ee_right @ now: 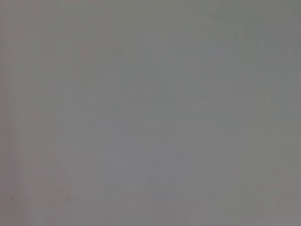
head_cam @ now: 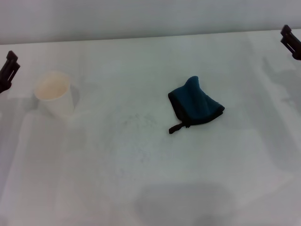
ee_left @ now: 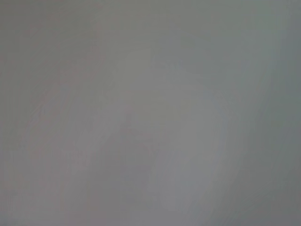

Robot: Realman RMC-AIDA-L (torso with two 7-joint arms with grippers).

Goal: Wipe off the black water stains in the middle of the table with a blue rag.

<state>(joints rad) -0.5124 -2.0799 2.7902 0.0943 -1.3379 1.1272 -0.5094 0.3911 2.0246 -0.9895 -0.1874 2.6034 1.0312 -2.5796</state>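
Left gripper (head_cam: 8, 70), right gripper (head_cam: 291, 40) – cut off at edges, openness unclear, blue rag (head_cam: 195, 104) untouched.

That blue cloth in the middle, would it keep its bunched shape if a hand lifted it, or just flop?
The blue rag would probably flop: it sits as a soft, creased bundle on the table, so it looks limp rather than stiff. It likely weighs little, being small thin fabric. Pushed, it would probably drag or crumple rather than roll. Its black loop tab might trail behind.

L gripper (head_cam: 8, 70) moving at far left edge, R gripper (head_cam: 291, 41) at far right.
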